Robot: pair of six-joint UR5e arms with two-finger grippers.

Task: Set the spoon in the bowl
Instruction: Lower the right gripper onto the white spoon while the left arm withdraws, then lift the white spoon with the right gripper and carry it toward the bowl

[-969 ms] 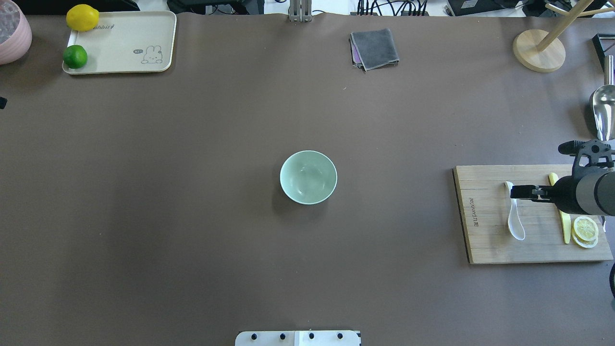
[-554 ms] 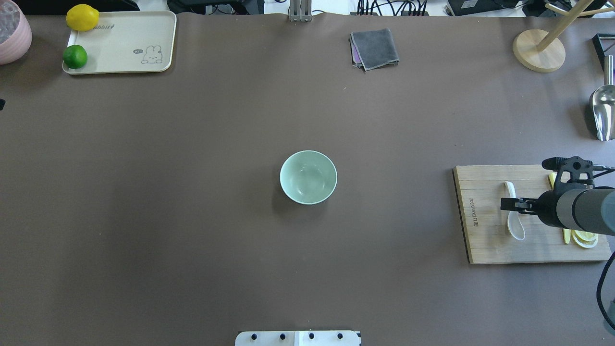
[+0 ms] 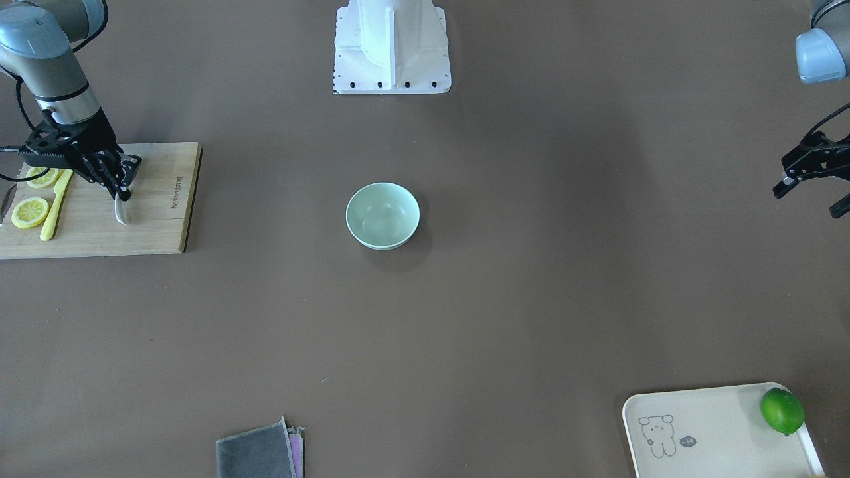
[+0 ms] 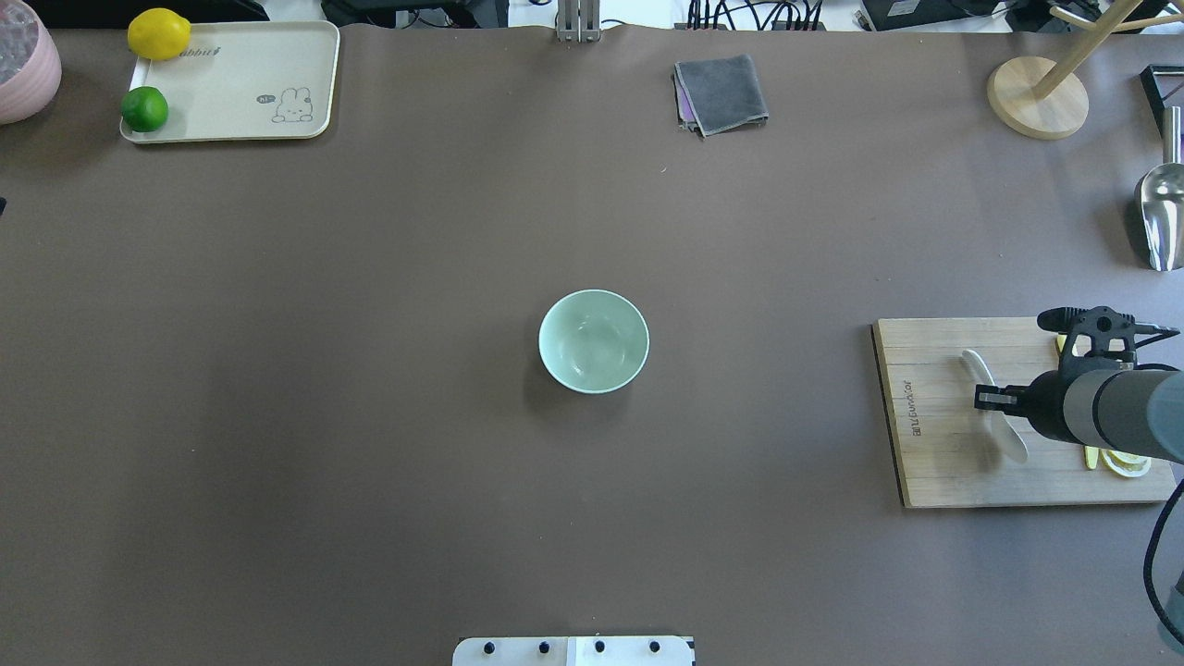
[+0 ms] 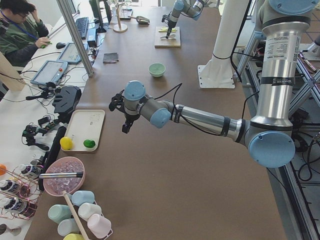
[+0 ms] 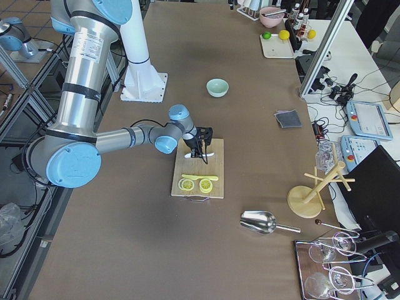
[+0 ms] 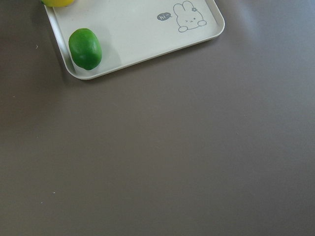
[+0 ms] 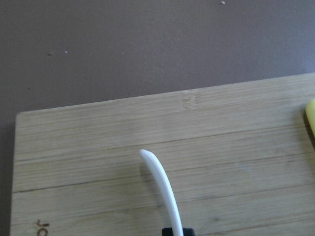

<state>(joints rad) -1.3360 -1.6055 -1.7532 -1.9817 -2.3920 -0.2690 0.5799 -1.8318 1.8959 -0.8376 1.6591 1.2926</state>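
Note:
The white spoon (image 4: pixel 1010 442) lies slanted on the wooden cutting board (image 4: pixel 934 462) at the table's right side. My right gripper (image 4: pixel 986 400) is down on the board and shut on the spoon's handle near its middle. In the right wrist view the handle (image 8: pixel 160 182) curves up from between the fingers at the bottom edge. In the front-facing view the handle's end shows just below the gripper (image 3: pixel 121 192). The mint-green bowl (image 4: pixel 593 340) stands empty at the table's centre, far left of the spoon. My left gripper (image 3: pixel 811 199) is open and empty, at the table's left side.
A yellow knife (image 3: pixel 56 202) and lemon slices (image 3: pixel 30 212) lie on the board beside the spoon. A cream tray (image 4: pixel 231 92) with a lime (image 7: pixel 85 48) and a lemon, a grey cloth (image 4: pixel 721 92), a wooden stand (image 4: pixel 1036 97) and a metal scoop (image 4: pixel 1161 217) sit along the edges.
My right gripper came down over the spoon's handle and shut on it. The spoon has turned a little, its scoop swinging right. The bowl has not moved.

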